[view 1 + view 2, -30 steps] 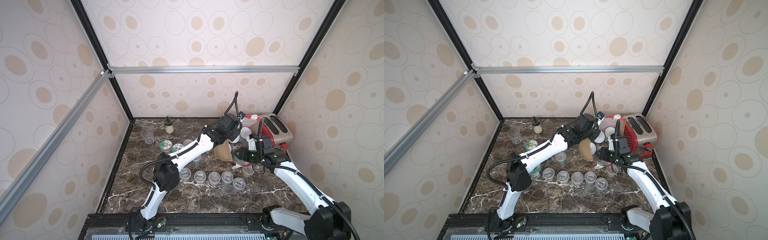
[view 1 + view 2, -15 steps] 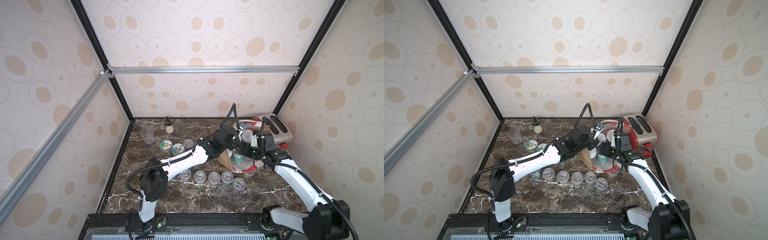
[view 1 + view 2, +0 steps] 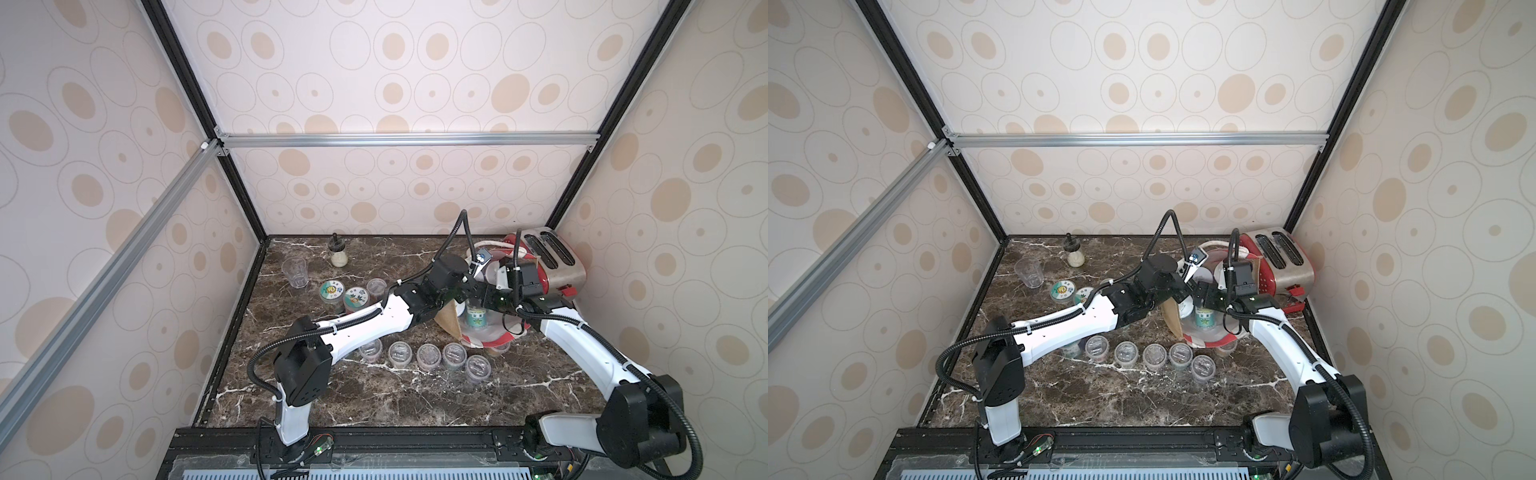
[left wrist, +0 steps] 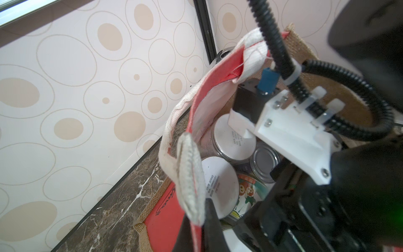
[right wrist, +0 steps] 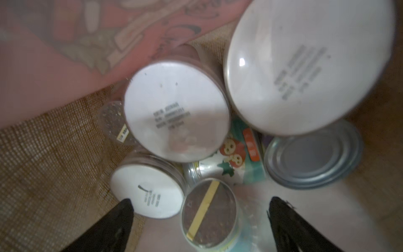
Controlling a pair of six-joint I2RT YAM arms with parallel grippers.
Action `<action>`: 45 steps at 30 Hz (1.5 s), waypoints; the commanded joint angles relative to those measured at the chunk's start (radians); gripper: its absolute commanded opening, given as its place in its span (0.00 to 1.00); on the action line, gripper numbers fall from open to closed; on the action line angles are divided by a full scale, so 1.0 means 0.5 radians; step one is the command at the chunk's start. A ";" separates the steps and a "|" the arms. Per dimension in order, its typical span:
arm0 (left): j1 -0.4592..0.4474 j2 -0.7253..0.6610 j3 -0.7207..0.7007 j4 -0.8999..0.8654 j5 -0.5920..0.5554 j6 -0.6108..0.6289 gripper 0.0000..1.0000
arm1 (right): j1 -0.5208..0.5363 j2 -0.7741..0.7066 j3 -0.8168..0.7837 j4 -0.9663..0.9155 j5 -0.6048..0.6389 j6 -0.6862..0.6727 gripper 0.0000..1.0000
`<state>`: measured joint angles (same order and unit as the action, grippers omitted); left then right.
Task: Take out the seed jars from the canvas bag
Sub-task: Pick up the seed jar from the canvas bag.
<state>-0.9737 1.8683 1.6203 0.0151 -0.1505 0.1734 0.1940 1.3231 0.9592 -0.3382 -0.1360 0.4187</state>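
The canvas bag [image 3: 448, 322] lies tipped beside the toaster, its mouth held wide, as both top views show. In the left wrist view my left gripper [image 4: 197, 220] is shut on the bag's red rim [image 4: 209, 87], next to the white rope handle [image 4: 189, 174]. My right gripper [image 5: 201, 200] is open inside the bag, its fingers either side of a clear-lidded seed jar [image 5: 209, 215] of brown seeds. White-lidded jars [image 5: 176, 113] and a metal tin [image 5: 311, 157] crowd around it. Several short clear jars [image 3: 429, 355] stand in a row on the table. Two flower-lidded jars [image 3: 331, 289] stand further back.
A red toaster [image 3: 552, 262] stands at the back right, right behind the bag. A clear tumbler [image 3: 294, 271] and a glass shaker [image 3: 338, 253] stand at the back left. The two arms cross close together over the bag.
My right gripper has opened wide and gone down into the bag's mouth. My left arm has shifted a little and stretched out, still gripping the bag's rim.
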 commanded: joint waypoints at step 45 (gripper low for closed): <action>-0.036 -0.175 -0.022 0.364 0.031 -0.055 0.00 | -0.017 0.294 -0.088 0.875 -0.020 0.410 1.00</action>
<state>-0.9733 1.8603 1.5864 0.0582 -0.1558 0.1493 0.1940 1.4528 0.9035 0.0540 -0.1497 0.6308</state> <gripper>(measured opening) 0.068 0.997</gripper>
